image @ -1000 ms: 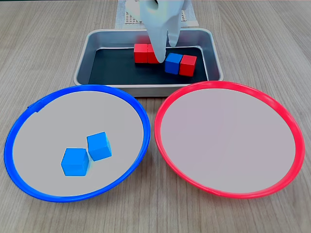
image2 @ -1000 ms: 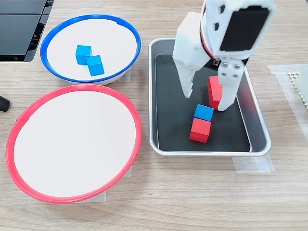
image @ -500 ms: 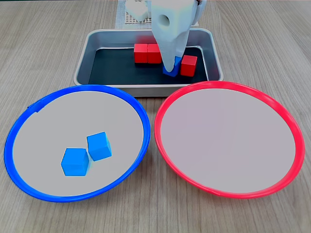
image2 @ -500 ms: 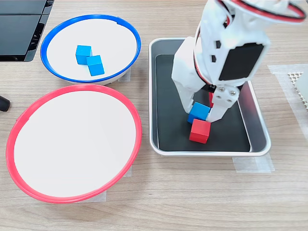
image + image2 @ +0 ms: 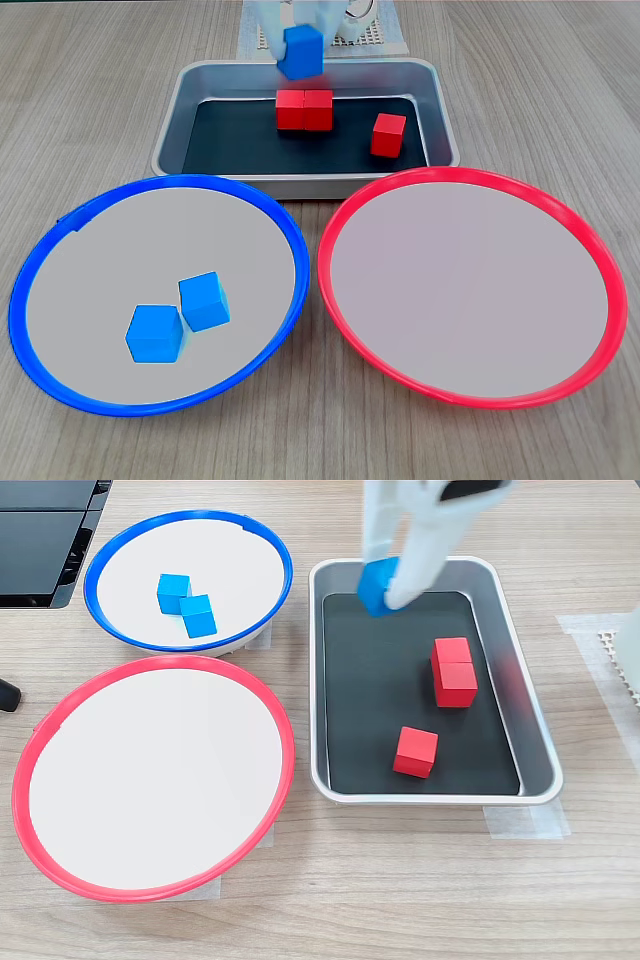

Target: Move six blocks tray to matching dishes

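Overhead, end effector [image 5: 384, 588] clamped on 1 blue block [image 5: 376, 586], 3 red blocks [image 5: 454, 671] in tray [image 5: 530, 740], 2 blue cubes [image 5: 186, 604] in blue-rimmed dish [image 5: 120, 546]

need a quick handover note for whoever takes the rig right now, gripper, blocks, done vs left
Gripper: shut on the blue block, held in the air above the tray.
Blue-rimmed dish: two blue blocks already in it.
Red-rimmed dish: nothing in it yet.
In the tray: three red blocks, a touching pair and a single.
Done: two blue placed, third lifted.
Left: drop the held blue in the blue-rimmed dish, then move all three reds.
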Controlling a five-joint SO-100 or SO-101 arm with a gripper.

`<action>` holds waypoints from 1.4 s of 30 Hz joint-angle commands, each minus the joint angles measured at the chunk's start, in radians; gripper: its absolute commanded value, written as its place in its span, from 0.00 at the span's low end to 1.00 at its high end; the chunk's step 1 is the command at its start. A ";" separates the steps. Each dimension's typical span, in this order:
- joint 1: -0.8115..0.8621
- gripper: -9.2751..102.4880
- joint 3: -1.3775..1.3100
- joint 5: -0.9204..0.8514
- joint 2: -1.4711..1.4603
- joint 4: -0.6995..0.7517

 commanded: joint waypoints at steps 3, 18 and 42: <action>0.132 0.08 -0.161 0.158 -0.198 -0.325; 0.149 0.08 -0.178 -0.094 -0.313 -0.318; -0.374 0.08 0.606 0.982 0.321 -0.213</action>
